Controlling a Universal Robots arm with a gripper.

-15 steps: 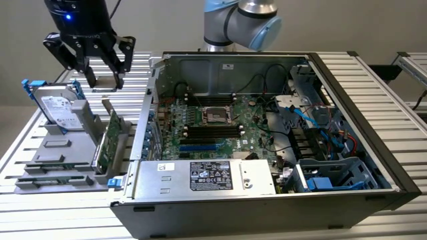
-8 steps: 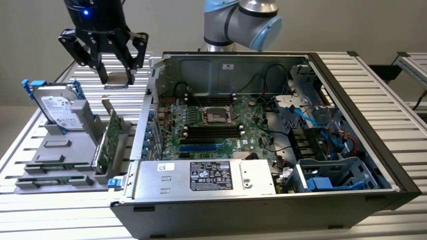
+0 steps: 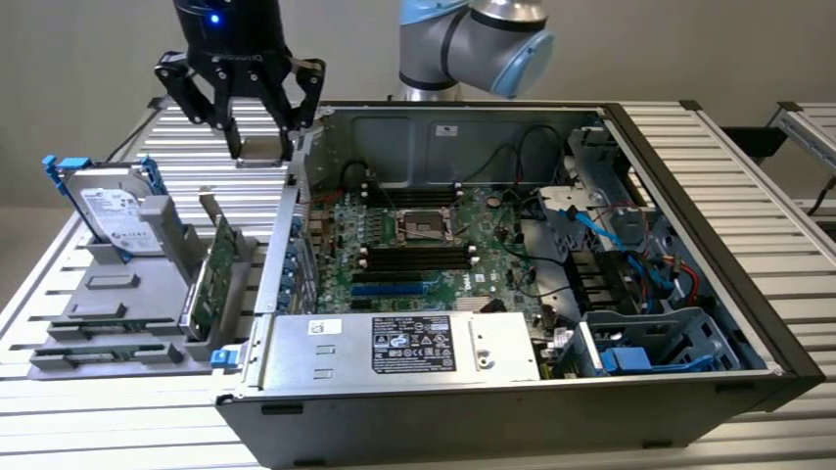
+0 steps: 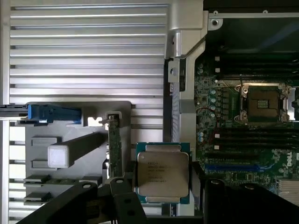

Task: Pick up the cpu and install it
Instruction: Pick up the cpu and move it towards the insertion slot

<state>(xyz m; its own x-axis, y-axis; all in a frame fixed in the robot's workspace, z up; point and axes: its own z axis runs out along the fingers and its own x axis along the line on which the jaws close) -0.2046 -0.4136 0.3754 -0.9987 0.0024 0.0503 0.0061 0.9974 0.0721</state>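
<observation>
claw (image 3: 264, 145) clamped on the cpu (image 4: 162, 173), up over the surface (image 3: 157, 142), just outside the case wall (image 3: 298, 196) | socket (image 3: 425, 223) sits further to the exterior view's right | my call: keep the chip level, clear that wall, square its edges to the socket

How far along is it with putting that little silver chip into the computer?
Done: the small flat square cpu with a dull silver top is picked up, clamped in the black gripper. In hand: it hangs in the air at the edge of the open grey computer case. Left: the square metal-framed socket on the green motherboard sits empty, so nothing is installed yet.
</observation>
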